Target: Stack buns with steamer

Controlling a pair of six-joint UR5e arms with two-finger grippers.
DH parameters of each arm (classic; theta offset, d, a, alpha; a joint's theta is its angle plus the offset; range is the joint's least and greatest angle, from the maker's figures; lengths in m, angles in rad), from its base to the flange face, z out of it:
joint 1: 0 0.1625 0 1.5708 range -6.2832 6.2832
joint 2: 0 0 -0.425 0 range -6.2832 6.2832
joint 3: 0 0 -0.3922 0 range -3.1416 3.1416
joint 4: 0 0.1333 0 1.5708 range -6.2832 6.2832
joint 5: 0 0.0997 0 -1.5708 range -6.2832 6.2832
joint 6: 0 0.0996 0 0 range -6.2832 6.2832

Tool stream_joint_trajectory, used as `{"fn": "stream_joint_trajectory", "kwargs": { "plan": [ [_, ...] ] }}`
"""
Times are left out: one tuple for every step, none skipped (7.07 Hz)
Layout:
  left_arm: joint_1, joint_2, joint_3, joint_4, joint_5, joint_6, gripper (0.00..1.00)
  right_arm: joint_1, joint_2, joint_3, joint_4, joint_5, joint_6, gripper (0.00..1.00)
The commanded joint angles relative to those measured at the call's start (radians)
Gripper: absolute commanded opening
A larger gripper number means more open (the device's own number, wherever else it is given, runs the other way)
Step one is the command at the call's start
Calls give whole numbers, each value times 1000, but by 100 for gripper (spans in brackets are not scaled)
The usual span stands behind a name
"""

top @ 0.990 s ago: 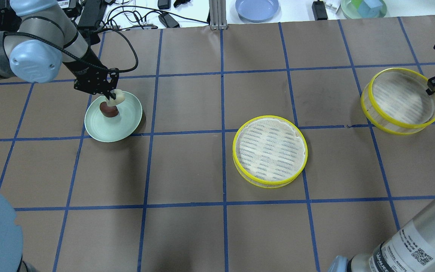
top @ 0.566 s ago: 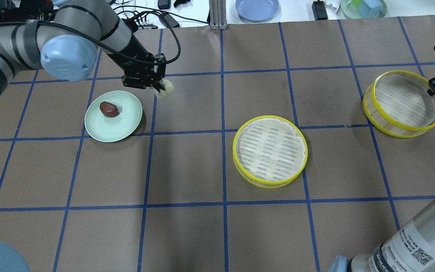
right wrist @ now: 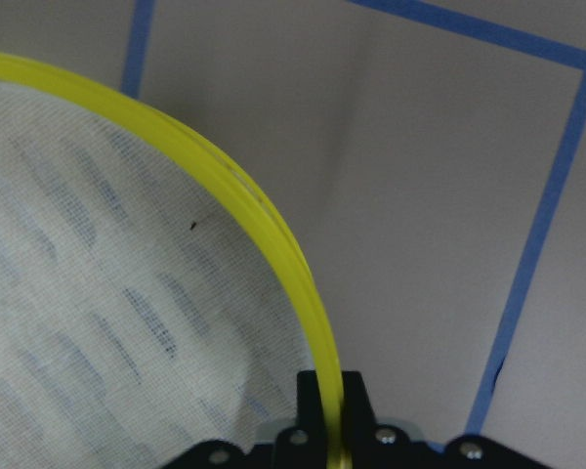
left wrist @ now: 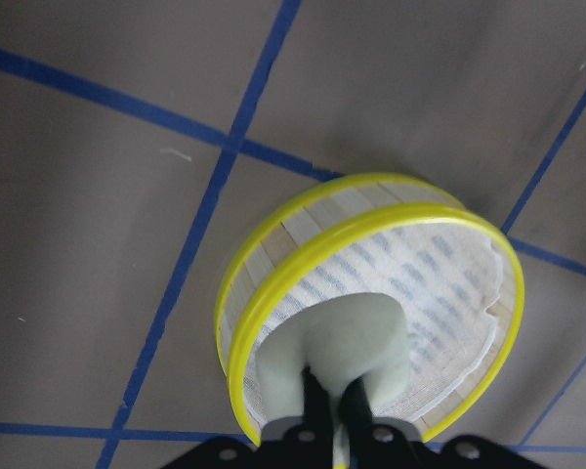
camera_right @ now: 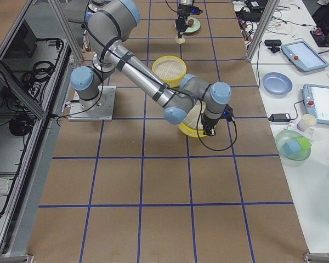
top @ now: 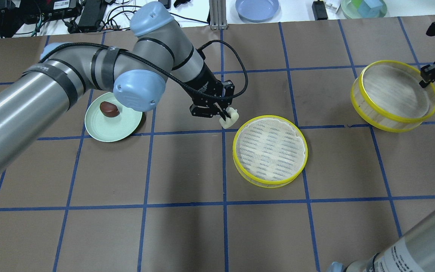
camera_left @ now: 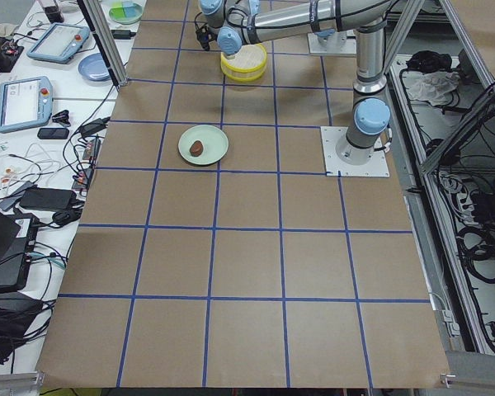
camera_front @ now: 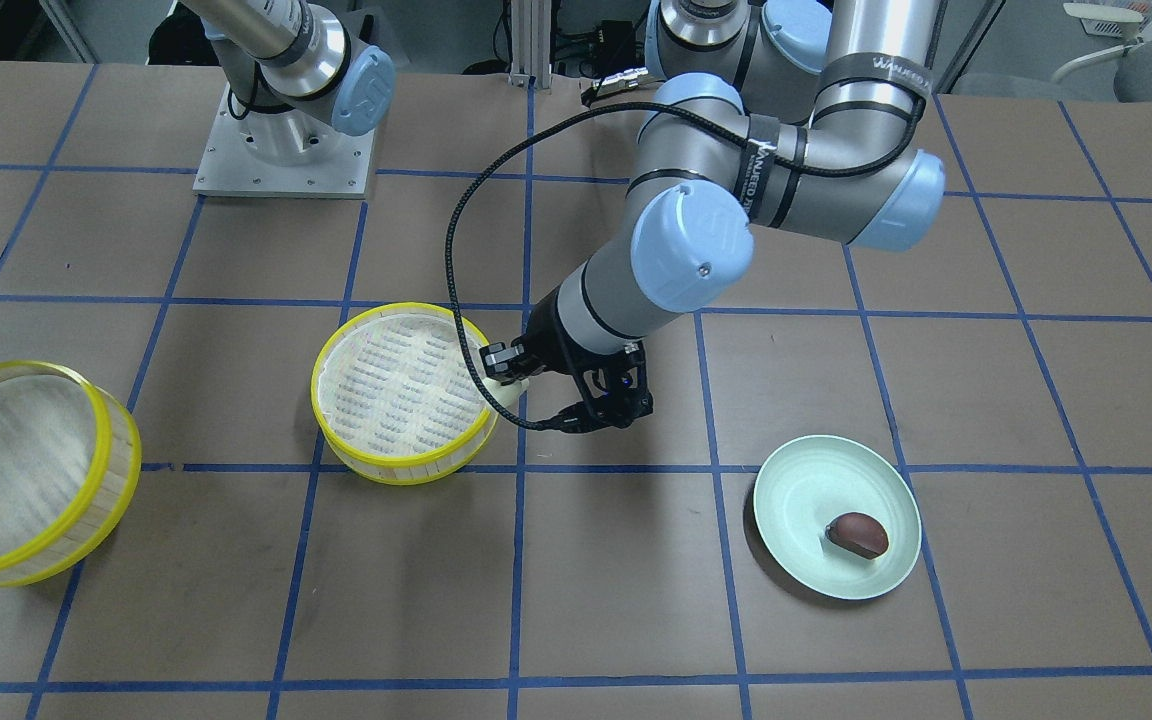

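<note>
Left pincer clamped on blocky cream bun beside round yellow-rimmed steamer tier.
Placing step, probably: clear rim, lower, release.

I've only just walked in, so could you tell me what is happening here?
The left gripper holds the pale bun at the edge of the middle steamer tier, not yet set inside. The right gripper is clamped on the rim of the second tier near the table's end. The brown bun lies on the green plate.
</note>
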Motion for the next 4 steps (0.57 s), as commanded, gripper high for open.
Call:
{"fn": "stream_joint_trajectory", "kwargs": {
  "plan": [
    [-71,-41,-86,119,-3,-24,0,120,-134,129,32,-58,173,0],
    [-92,-44,-85,119,6,-30,9,179,-198,192,27,-58,250,0],
    [-106,-47,-85,120,0,-70,24,235,-238,233,33,-54,360,0],
    [-120,-47,-83,123,0,-102,63,283,-252,252,36,-58,416,0]
  ]
}}
